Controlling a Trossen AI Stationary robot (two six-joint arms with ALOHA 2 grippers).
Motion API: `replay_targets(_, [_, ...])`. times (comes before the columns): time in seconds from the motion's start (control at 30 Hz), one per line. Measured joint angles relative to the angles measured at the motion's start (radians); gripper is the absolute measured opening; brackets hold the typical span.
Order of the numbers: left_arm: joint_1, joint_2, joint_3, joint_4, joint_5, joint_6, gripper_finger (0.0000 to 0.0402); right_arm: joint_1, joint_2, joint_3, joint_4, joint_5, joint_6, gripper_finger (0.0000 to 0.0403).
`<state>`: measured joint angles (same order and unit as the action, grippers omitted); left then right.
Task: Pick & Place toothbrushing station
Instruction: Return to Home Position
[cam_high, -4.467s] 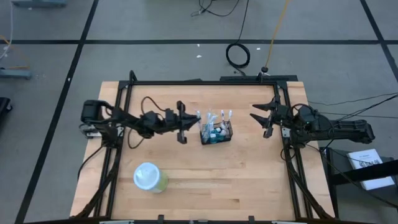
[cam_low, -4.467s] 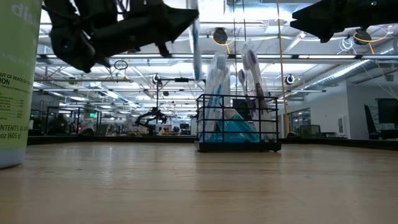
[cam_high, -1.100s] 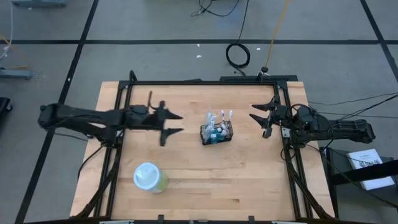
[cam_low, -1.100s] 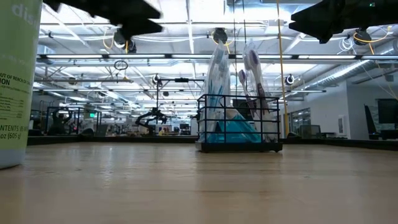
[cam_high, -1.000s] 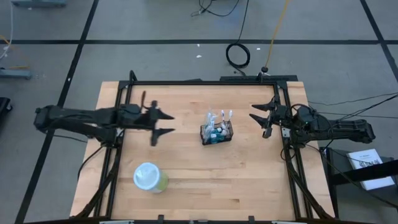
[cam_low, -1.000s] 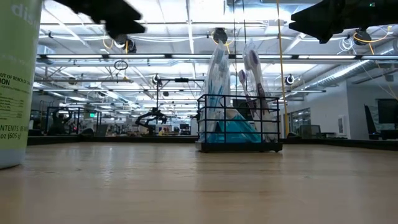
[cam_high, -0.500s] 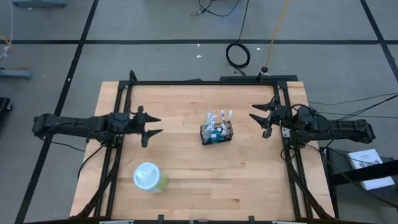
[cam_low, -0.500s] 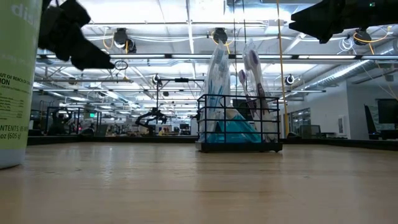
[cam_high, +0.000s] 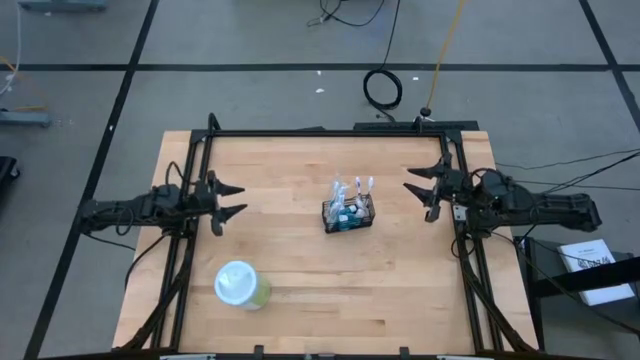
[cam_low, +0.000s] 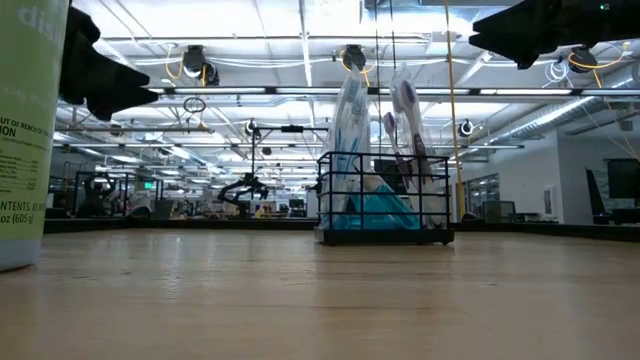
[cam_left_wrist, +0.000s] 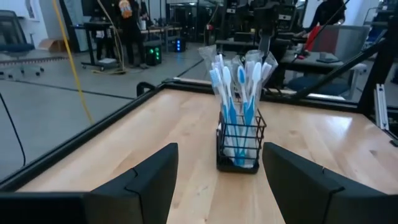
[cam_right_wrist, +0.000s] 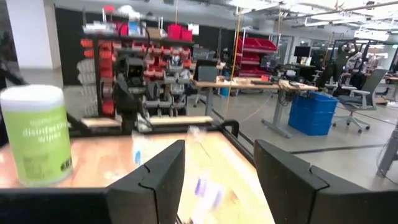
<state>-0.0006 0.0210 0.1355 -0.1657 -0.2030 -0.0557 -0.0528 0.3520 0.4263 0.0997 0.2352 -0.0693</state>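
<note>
The toothbrushing station (cam_high: 347, 214), a small black wire caddy holding several upright wrapped toothbrushes, stands on its base near the table's middle; it also shows in the low view (cam_low: 383, 205) and the left wrist view (cam_left_wrist: 240, 144). My left gripper (cam_high: 240, 200) hovers open over the table's left side, well clear of the caddy and pointing level toward it. My right gripper (cam_high: 415, 195) hangs open above the table's right side, also apart from the caddy. Neither gripper has anything between its fingers.
A pale-green wipes canister (cam_high: 240, 285) with a whitish lid stands near the front left of the table, also seen large at the left of the low view (cam_low: 25, 130). Black frame rails (cam_high: 330, 131) run along the table's far, left and right edges. Bare wood surrounds the caddy.
My left gripper has drawn back from beside the caddy toward the table's left edge and sunk lower, and has opened. The caddy has kept its place on the table.
</note>
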Motion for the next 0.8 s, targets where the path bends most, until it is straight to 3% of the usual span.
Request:
replay_targets(0.13, [0.000,-0.015,-0.010,-0.023,-0.001,0.000,0.0241,0.000,-0.059,-0.002,-0.107,-0.001,-0.019,0.0183])
replay_targets(0.3, [0.000,-0.016,-0.010,-0.037,-0.008,0.002,0.0241,0.000,-0.104,-0.065,-0.110,-0.033,0.024,0.0183])
replay_targets(0.43, [0.000,-0.016,-0.010,-0.027,-0.008,-0.002,0.0241,0.000,-0.137,-0.134,-0.062,-0.081,0.041,0.0183])
replay_targets(0.7, [0.000,-0.016,-0.010,-0.047,-0.008,-0.010,0.0241,0.000,-0.189,-0.273,0.132,-0.079,0.042,0.0183])
replay_targets(0.8, [0.000,-0.016,-0.010,-0.048,-0.008,-0.007,0.0241,0.000,-0.190,-0.289,0.132,-0.082,0.056,0.0183])
